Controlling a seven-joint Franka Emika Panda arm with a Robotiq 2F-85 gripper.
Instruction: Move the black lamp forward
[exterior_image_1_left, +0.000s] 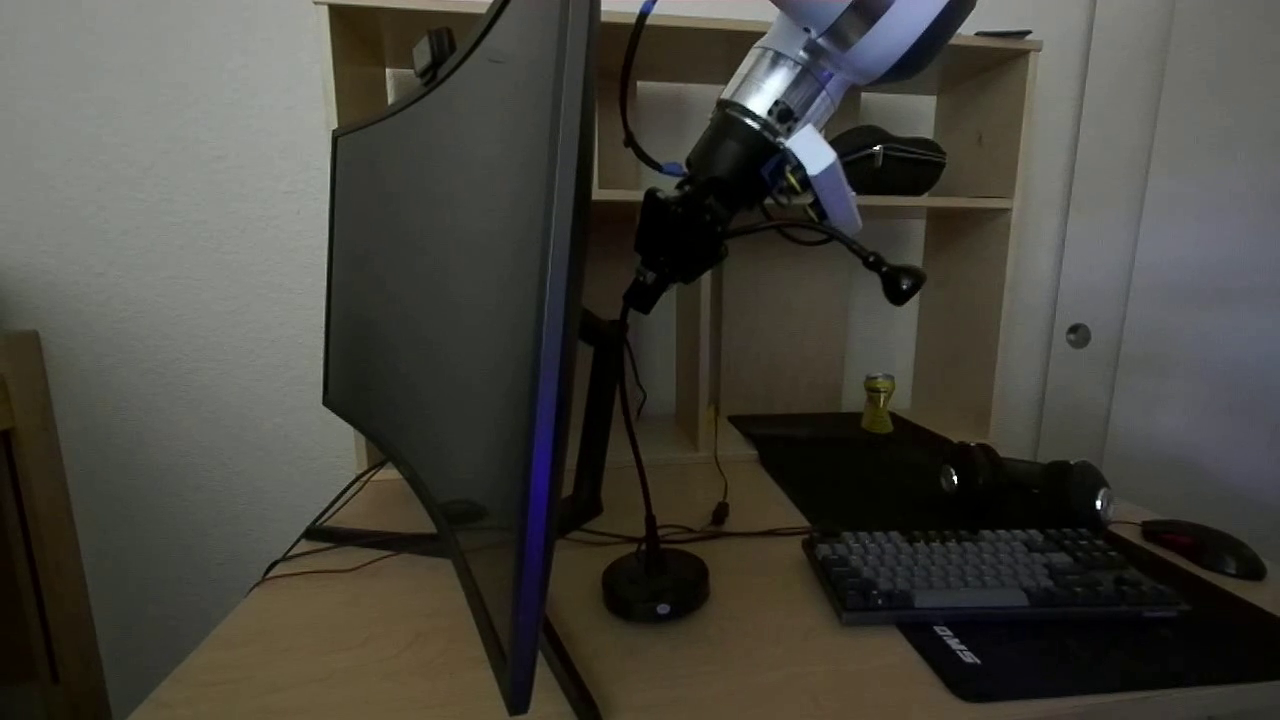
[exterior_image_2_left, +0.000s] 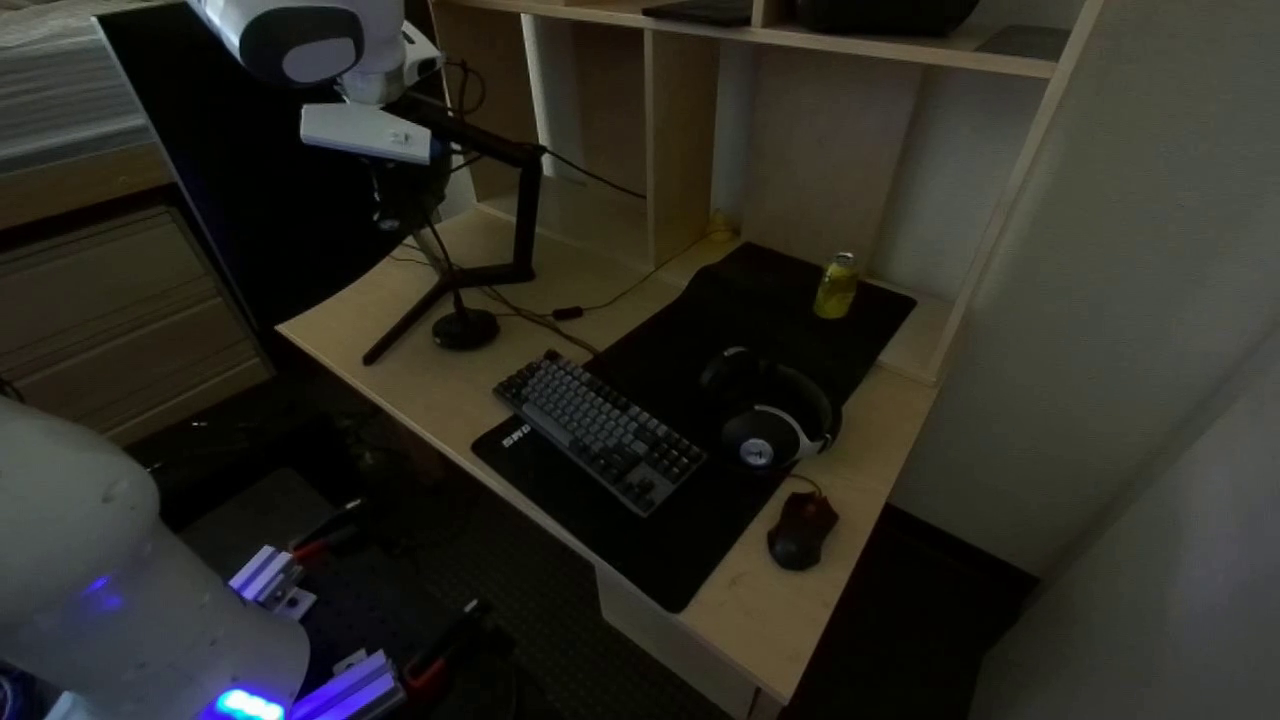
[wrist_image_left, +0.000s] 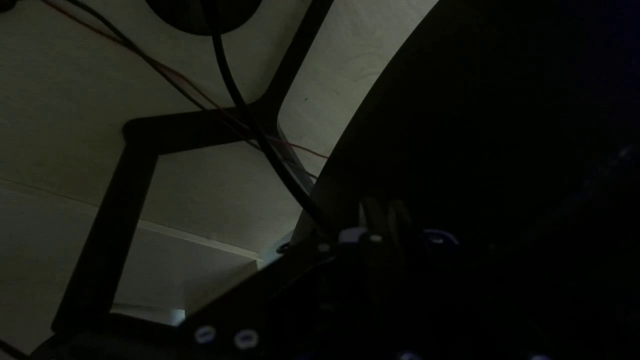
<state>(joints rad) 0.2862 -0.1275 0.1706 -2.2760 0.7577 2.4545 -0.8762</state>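
The black lamp (exterior_image_1_left: 655, 590) stands on the surface (exterior_image_1_left: 780, 630) between monitor (exterior_image_1_left: 450, 290) and keyboard (exterior_image_1_left: 970, 560). The claw (exterior_image_1_left: 641, 294) is up at its neck (exterior_image_1_left: 642, 480), clamped on it. Reaching it seems done; the forward shift looks nearly done.

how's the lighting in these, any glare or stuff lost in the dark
Wrist view: very dark, the gripper mostly lost against the monitor, lamp neck visible; in an exterior view, a blue light glares nearly white; in an exterior view, the monitor's edge has a violet sheen.
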